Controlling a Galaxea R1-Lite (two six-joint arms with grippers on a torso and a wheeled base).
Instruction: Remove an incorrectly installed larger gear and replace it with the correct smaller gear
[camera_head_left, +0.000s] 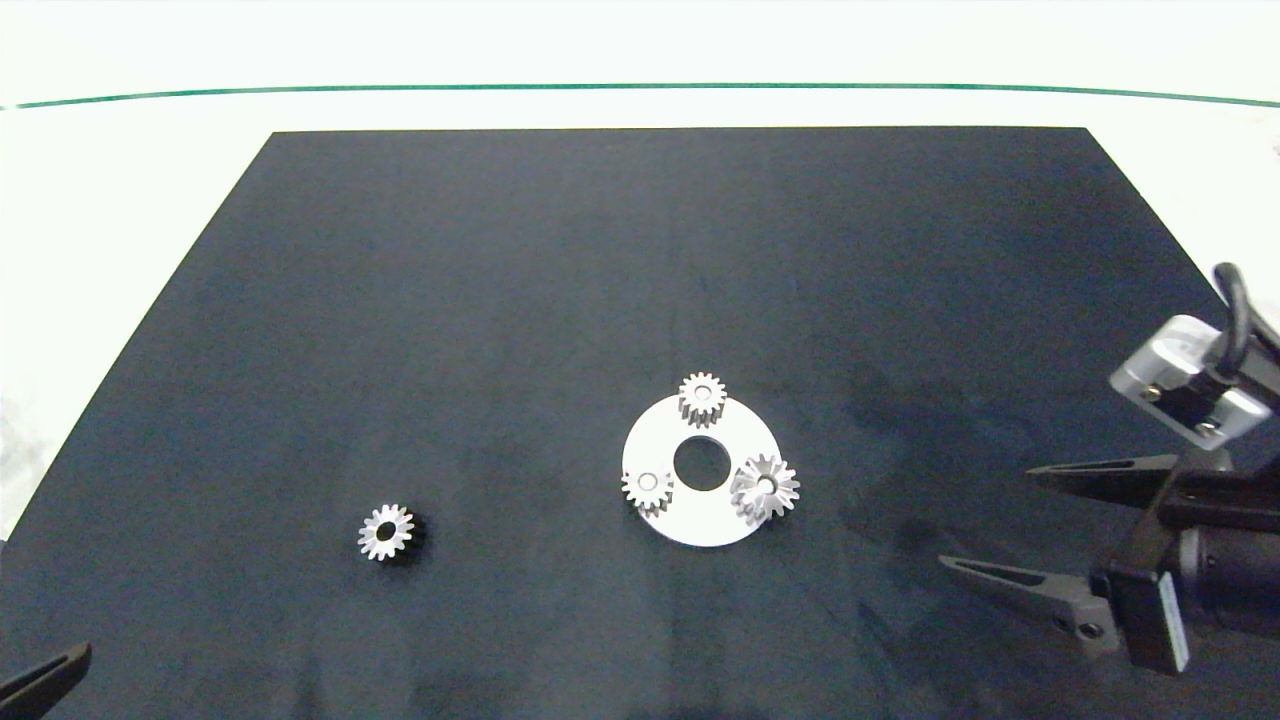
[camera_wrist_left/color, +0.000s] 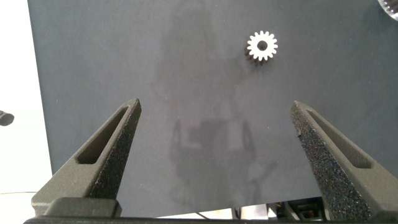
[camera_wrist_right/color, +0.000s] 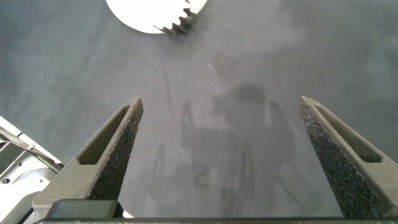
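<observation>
Jaws spread wide and empty on our right gripper (camera_head_left: 985, 518), the larger gear (camera_head_left: 765, 487) ahead of them on its white disc (camera_head_left: 700, 525). We judge it stiff, slick metal, best pinched across its pointed teeth. Our left gripper (camera_wrist_left/color: 216, 127), also wide open, faces the smaller gear (camera_wrist_left/color: 262, 46) on the worktop (camera_head_left: 500, 300).
</observation>
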